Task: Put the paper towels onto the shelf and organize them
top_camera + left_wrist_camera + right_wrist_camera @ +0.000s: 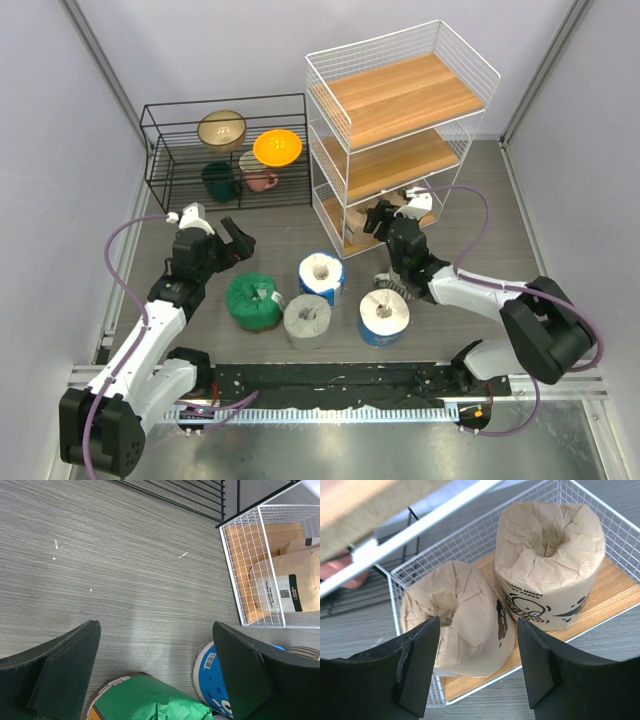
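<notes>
The white wire shelf (400,100) stands at the back right. Two tan rolls sit on its bottom board: both upright (550,555), one at the board's left end. My right gripper (478,625) is open just in front of the left roll, not touching it; it also shows in the top view (385,222). On the table stand a green roll (253,300), a grey roll (307,320) and two blue-wrapped white rolls (322,277) (384,317). My left gripper (155,630) is open and empty above the green roll (150,700).
A low black wire rack (225,110) with bowls and a pink mug (260,180) stands at the back left. The shelf's lower corner (250,570) shows in the left wrist view, with a blue-wrapped roll (212,677) by my right finger.
</notes>
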`<state>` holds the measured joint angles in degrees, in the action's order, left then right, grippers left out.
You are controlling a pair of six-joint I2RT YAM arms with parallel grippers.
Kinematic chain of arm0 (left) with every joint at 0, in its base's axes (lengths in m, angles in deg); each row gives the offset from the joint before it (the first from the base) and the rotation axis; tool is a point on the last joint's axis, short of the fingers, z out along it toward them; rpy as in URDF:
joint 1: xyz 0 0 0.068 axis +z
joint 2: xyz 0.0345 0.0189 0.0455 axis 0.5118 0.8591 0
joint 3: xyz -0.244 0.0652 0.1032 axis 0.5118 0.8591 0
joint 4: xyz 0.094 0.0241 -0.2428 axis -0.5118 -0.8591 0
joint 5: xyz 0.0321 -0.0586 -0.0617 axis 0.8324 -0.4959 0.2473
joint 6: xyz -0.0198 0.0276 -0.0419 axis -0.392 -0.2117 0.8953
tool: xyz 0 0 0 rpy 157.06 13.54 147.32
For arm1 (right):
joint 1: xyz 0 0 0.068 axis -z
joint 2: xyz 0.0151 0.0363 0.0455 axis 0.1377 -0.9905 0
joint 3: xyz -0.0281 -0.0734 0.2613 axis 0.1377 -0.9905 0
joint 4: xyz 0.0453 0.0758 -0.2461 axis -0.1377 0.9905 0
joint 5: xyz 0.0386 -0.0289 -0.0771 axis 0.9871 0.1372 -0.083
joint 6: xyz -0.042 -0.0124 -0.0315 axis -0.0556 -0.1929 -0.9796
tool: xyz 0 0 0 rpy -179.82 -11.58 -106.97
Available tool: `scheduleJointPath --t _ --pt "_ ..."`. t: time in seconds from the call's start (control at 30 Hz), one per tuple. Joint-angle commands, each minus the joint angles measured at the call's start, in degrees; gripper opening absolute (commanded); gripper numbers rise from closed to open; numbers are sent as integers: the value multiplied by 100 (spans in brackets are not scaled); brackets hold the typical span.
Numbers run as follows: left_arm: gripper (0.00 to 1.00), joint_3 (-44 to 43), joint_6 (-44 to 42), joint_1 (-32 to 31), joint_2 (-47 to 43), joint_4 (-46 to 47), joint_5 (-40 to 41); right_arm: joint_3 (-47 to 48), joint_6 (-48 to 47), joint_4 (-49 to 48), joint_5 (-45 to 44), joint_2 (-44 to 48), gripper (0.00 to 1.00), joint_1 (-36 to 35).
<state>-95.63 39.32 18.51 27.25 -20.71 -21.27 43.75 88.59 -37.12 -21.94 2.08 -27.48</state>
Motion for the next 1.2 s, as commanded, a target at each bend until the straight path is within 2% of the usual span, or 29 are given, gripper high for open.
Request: scheduleJointPath --t 0.0,0.13,0.33,0.43,0.47,0.53,0.57,0.67,0.8,0.87,1.0,1.17 --pt "100 -15 3 -21 10 274 -95 -196 273 -417 96 442 68 15" --pt "100 -15 3 -21 -16 256 -86 -442 457 -312 210 749 69 24" --pt "100 -33 12 -21 -34 247 -95 -934 624 513 421 2101 70 15" --pt "100 -41 30 -21 10 282 -95 -917 633 1452 676 2972 71 7" --pt "100 -50 30 -12 19 291 -86 -673 659 2265 693 3148 72 7" --pt "100 -94 21 -21 28 265 -243 -312 642 3156 763 3535 72 7" --pt "100 -103 21 -12 19 256 -244 73 616 4022 825 3606 72 7" --pt "100 -121 38 -12 19 256 -262 776 511 5308 1448 3677 72 7" --pt "100 -164 74 -12 10 212 -315 1455 151 6243 2501 3572 71 7" --pt "100 -208 82 -21 -34 124 -332 1972 -25 6936 2548 3413 72 7" --pt "100 -296 126 -12 -139 -51 -367 2423 -272 7502 2775 3369 73 7" --pt "100 -507 109 -12 -166 -393 -438 2196 -26 7345 3847 3247 72 7"
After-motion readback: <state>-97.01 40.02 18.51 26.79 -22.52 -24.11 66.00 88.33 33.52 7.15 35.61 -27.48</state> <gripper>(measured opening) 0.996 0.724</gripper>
